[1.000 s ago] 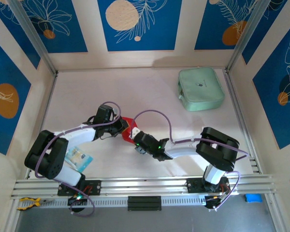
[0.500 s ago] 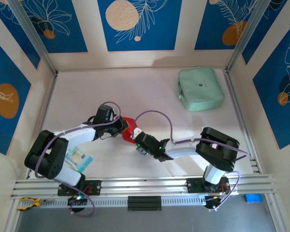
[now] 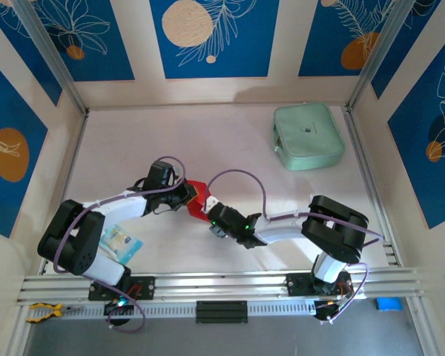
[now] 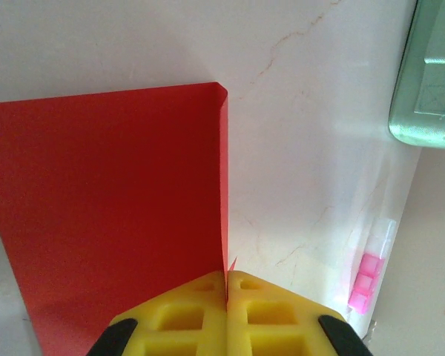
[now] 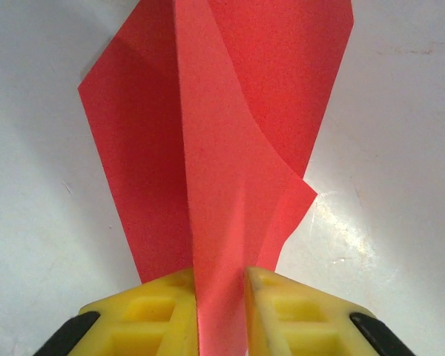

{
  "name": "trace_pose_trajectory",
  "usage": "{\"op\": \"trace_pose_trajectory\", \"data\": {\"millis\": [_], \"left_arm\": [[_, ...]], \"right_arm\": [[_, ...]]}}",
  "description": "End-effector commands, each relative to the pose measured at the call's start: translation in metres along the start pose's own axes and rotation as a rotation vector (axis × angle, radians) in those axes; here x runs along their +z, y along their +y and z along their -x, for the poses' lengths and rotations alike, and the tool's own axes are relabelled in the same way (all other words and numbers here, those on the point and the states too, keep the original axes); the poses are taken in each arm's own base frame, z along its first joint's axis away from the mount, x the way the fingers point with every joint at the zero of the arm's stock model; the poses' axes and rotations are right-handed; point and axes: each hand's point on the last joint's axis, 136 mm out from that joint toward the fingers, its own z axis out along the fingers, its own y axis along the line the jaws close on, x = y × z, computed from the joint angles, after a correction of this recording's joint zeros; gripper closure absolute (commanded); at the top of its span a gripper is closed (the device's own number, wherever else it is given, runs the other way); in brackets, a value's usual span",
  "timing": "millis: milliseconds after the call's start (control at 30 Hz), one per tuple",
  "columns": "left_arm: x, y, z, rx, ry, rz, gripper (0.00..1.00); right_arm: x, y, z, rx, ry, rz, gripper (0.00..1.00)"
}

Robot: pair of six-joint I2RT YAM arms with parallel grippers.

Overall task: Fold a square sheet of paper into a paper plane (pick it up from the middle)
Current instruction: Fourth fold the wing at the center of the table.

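- Altogether there is one square sheet of paper [image 3: 197,197], bright red, with two hands on it: the left hand [image 3: 181,194] and the right hand [image 3: 211,213].
- Also on the pale surface [image 3: 208,141] are one mint-green pouch [image 3: 308,136] at the upper right and one blue-and-white packet [image 3: 121,241] at the lower left, under the left arm.
- From above, the sheet sits just left of the frame's centre, squeezed between the two hands, and most of it is covered by them.
- In the left wrist view the sheet [image 4: 111,222] fills the left half of the frame. Its right edge is doubled over and runs straight up from the yellow pads to a corner at top centre.
- The left hand [image 4: 226,285] is fully closed, its pads pinching that folded edge.
- In the right wrist view the sheet [image 5: 230,141] is creased. Its long axis runs from the bottom of the frame to the top, with a raised ridge along it.
- The right hand [image 5: 221,297] is nearly closed, with the base of that ridge between both pads but not yet gripped.
- The pouch's corner [image 4: 430,74] shows at the upper right of the left wrist view, well apart from the sheet.
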Motion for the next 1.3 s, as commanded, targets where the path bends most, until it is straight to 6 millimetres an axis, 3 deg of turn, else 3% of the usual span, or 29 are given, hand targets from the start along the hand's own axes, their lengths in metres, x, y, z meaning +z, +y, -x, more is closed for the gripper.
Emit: {"op": "trace_pose_trajectory", "data": {"millis": [0, 467, 733, 1133, 1267], "left_arm": [[0.0006, -0.0027, 0.0009, 0.020, 0.005, 0.005, 0.98], [0.0012, -0.0022, 0.0005, 0.016, 0.008, 0.006, 0.99], [0.0006, -0.0017, 0.0001, 0.015, 0.008, 0.008, 0.99], [-0.0002, -0.0019, -0.0006, 0.014, 0.009, 0.005, 0.99], [-0.0004, -0.0013, -0.0010, 0.015, 0.009, 0.007, 0.99]], "right_arm": [[-0.0058, -0.0021, 0.0073, 0.036, -0.038, 0.009, 0.78], [-0.0051, 0.0026, 0.0055, 0.047, -0.037, 0.033, 0.84], [-0.0082, 0.0012, 0.0106, 0.060, -0.056, 0.034, 0.80], [-0.0048, 0.0064, 0.0055, 0.057, -0.031, 0.056, 0.86], [-0.0034, 0.0045, 0.0038, 0.060, -0.024, 0.042, 0.81]]}}
